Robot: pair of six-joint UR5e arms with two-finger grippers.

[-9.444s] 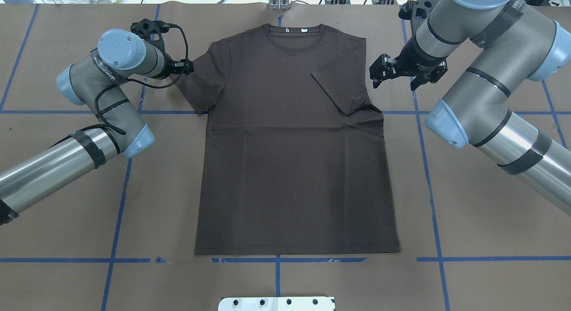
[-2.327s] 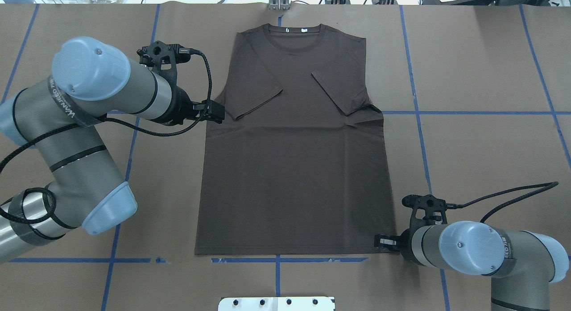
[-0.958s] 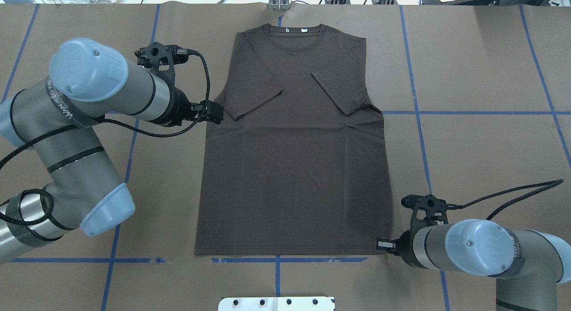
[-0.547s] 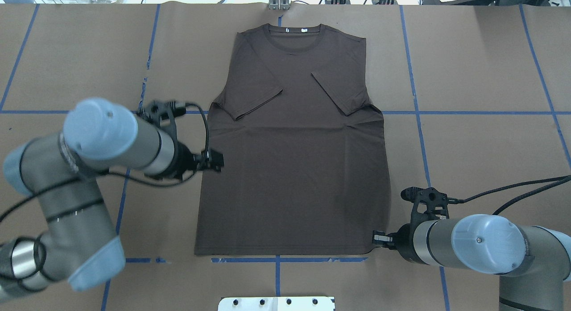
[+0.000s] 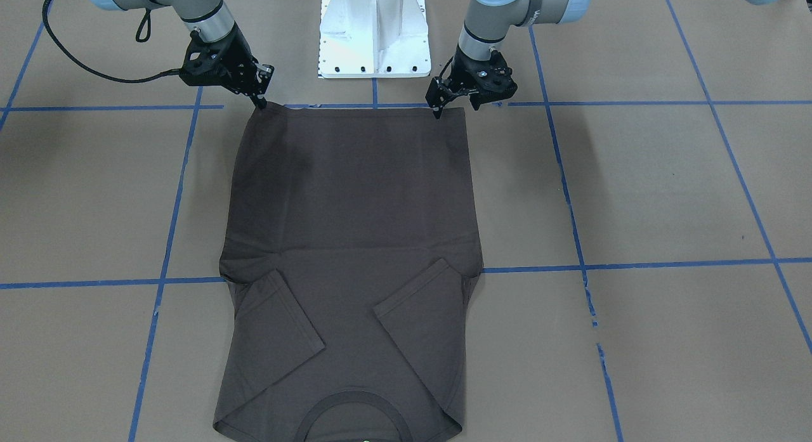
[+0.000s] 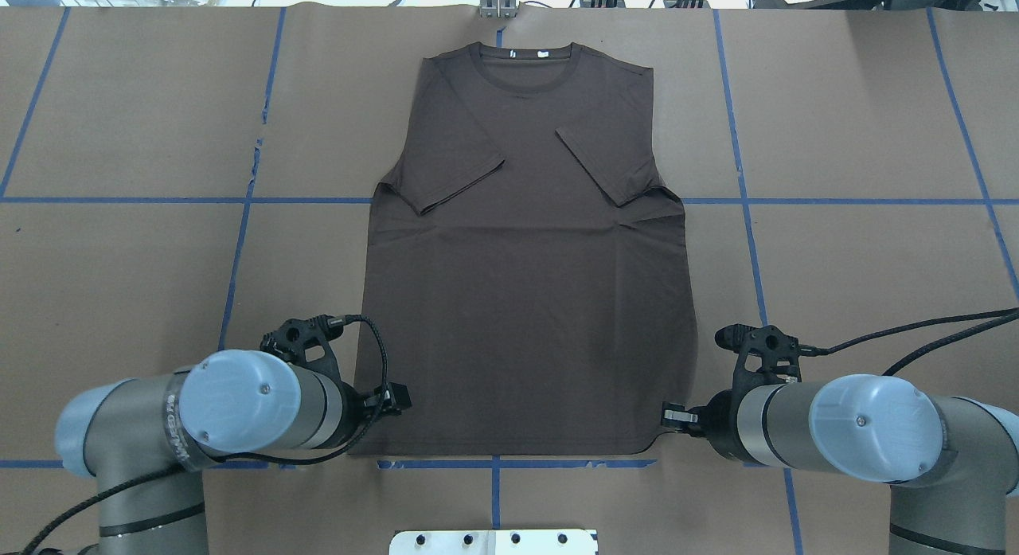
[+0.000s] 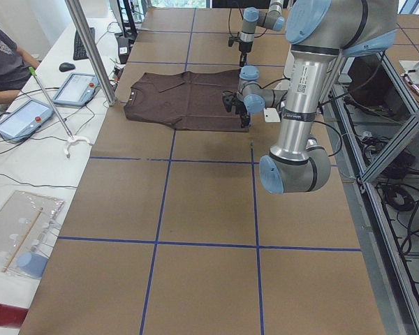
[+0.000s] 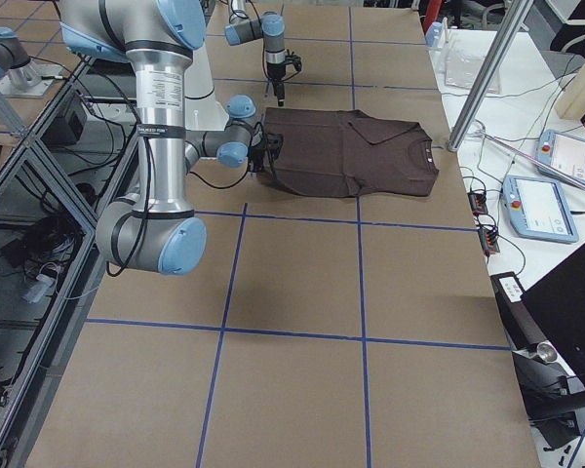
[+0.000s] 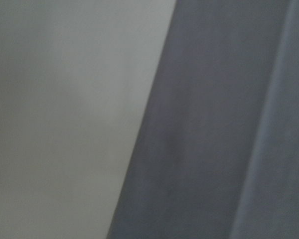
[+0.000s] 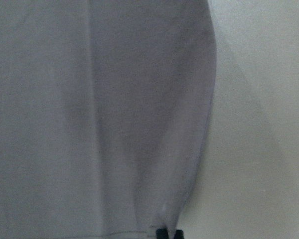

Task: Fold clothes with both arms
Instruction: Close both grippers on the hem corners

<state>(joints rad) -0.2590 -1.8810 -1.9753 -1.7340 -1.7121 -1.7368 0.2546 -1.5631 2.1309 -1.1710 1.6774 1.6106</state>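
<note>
The dark grey-brown T-shirt (image 6: 525, 300) lies flat on the brown table, collar at the far side and both sleeves folded in over the chest; it also shows in the front-facing view (image 5: 355, 195). My left gripper (image 6: 396, 398) hangs over the near-left hem corner and looks open (image 5: 438, 111). The left wrist view shows only the blurred cloth edge (image 9: 229, 124). My right gripper (image 6: 673, 416) is shut on the near-right hem corner (image 5: 261, 102), which is drawn slightly inward. Its fingertips (image 10: 169, 233) sit at the hem.
The white pedestal base (image 5: 374, 30) stands just behind the hem. Blue tape lines (image 6: 231, 284) grid the table. An operator (image 7: 3, 63), tablets (image 7: 80, 87) and a metal pole (image 7: 91, 49) are beyond the far edge.
My left arm has swept from beside the folded left sleeve down to the near-left hem corner. My right gripper has come down from beside the folded right sleeve to the near-right corner and pulled it slightly in.
</note>
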